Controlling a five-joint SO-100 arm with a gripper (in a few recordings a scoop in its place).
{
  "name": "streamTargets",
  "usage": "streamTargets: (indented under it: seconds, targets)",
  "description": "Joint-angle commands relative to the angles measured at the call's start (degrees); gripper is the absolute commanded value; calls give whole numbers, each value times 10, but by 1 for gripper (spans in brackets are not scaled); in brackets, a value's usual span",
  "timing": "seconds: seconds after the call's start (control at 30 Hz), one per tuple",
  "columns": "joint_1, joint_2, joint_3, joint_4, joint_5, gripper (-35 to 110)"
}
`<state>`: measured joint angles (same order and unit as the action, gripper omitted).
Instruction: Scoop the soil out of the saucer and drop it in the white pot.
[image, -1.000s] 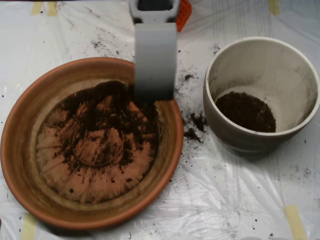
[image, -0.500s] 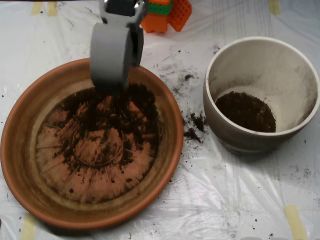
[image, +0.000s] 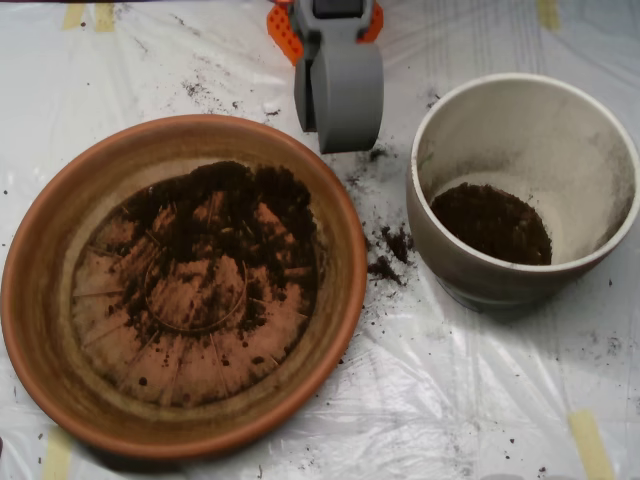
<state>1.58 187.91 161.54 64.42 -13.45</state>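
Note:
The terracotta saucer fills the left half of the overhead view. Dark soil lies mostly over the back and middle of its ridged bottom, and the front part shows bare clay. The white pot stands on the right with a layer of soil at its bottom. My grey scoop hangs at the top centre. It is just behind the saucer's back right rim and left of the pot, over the plastic sheet, touching neither.
Clear plastic sheeting covers the table, taped at the edges. Spilled soil crumbs lie between saucer and pot and behind the saucer. Orange objects show at the top edge behind the scoop.
The scoop swung from the saucer's back right rim to the middle of the back rim, and is now back right, between saucer and pot. The soil in both vessels looks unchanged.

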Motion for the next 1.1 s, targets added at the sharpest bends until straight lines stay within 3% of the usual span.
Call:
streamTargets:
  seconds: [0.0,0.07,0.47,1.07]
  targets:
    - [-4,39,22,-20,4,13]
    - [-20,39,29,-29,11,7]
    - [-193,40,102,-89,47,0]
    - [-166,40,162,-139,74,2]
